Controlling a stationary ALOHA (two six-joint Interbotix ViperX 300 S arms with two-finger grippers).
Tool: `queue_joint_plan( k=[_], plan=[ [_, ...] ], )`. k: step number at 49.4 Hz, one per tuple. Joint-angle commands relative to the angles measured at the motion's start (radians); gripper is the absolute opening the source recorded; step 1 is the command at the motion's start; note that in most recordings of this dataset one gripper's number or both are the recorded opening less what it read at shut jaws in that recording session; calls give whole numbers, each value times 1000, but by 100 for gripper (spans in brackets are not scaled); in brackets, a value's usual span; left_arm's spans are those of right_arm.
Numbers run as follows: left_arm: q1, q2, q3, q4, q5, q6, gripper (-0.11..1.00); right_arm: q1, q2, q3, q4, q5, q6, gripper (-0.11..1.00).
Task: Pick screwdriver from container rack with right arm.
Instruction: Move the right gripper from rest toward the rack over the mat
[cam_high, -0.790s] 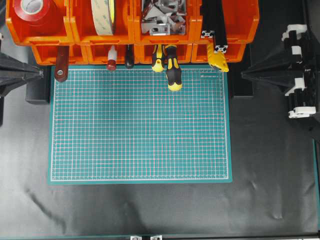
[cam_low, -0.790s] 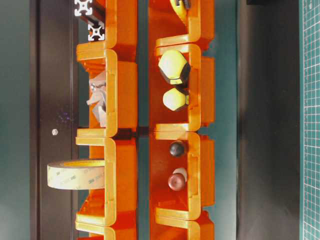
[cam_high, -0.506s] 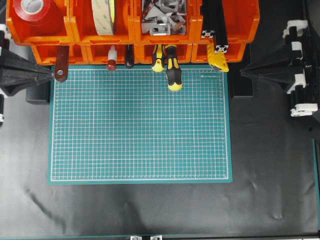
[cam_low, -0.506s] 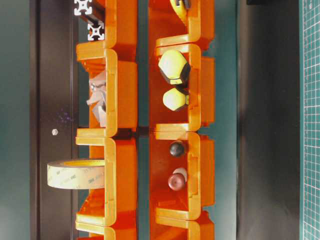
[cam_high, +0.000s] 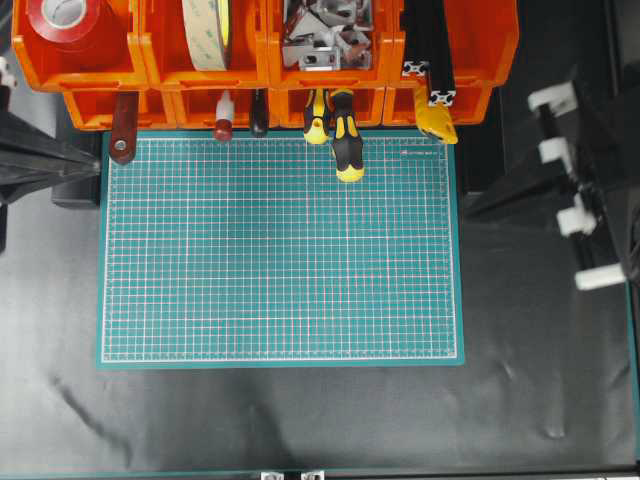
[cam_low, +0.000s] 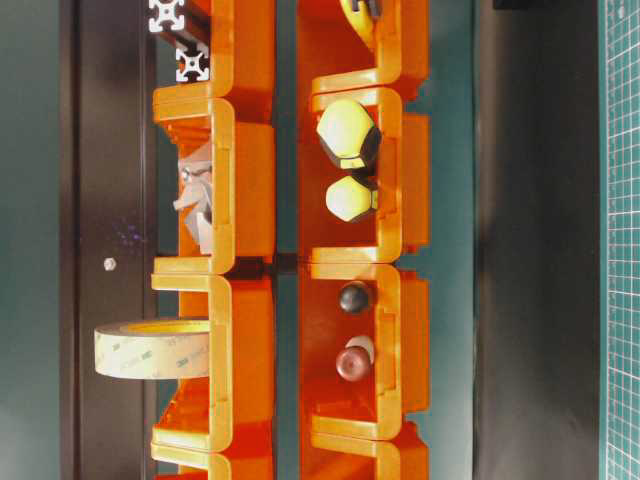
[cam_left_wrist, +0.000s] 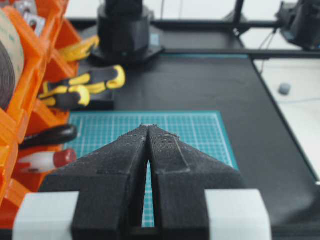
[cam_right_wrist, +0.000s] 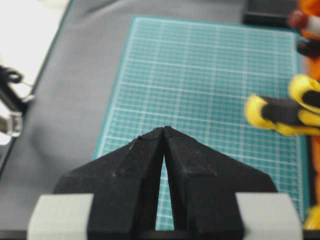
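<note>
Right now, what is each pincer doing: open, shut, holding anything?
Left pincer: shut, holding nothing, just off the left edge of the green mat.
Right pincer: shut, holding nothing; the screwdriver is apart from it, off to one side.

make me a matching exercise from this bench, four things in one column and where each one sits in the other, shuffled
Things:
1. screwdriver
2. red tape roll
3. right gripper
4. metal brackets

Places:
A. upper row of the container rack, far left bin in the overhead view
B. over the black tabletop, off the right edge of the green mat
C. lower row bin, handle sticking out over the mat's top edge
D. upper row bin directly above the two yellow-and-black handles

Pairs: 1-C, 2-A, 3-B, 4-D
</note>
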Motion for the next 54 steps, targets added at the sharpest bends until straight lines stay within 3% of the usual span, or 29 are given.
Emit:
queue_joint_plan(
  k=[1,11,19,25,29,37,40,47,54],
  plan=[
    [-14,-40,-38,3,20,-2,0,32,55,-86,-8,49,-2,2],
    [-43,-140,-69,3,160,-5,0,75,212,-233,-54,186,0,2],
    [-43,-192,-86,3,265,-6,0,107,339,-353,-187,370,25,2],
    [-43,-212,-94,3,310,-6,0,150,430,-453,-357,580,112,2],
    [-43,-215,-95,3,331,-8,0,212,482,-505,-512,699,193,2],
    [-43,-210,-91,3,342,-8,0,347,558,-534,-827,881,396,2],
    [-41,-209,-89,3,342,-8,0,383,578,-525,-897,922,456,2],
    [-40,-204,-87,3,342,-8,0,419,629,-485,-959,957,540,2],
    [-40,-202,-84,5,342,-8,0,422,678,-465,-977,939,548,2]
  ],
)
